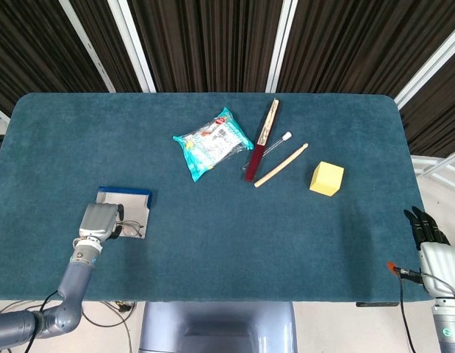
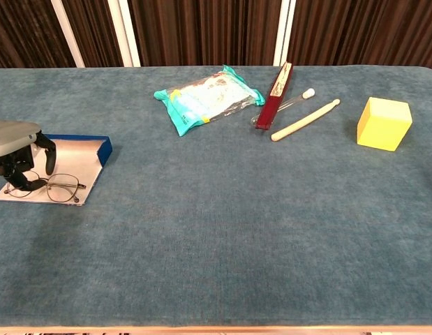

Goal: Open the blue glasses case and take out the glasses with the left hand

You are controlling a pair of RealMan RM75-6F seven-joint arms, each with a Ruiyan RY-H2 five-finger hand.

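Chest view: left robot hand (image 2: 20, 150) sits over the left end of the glasses (image 2: 49, 187), fingers curled down at the bridge; can't confirm they're clamped on it. Glasses lie in the open blue glasses case (image 2: 79, 144), long axis running rightward from that hand. Right robot hand (image 1: 431, 243) is well apart, fingers straight, holding nothing.
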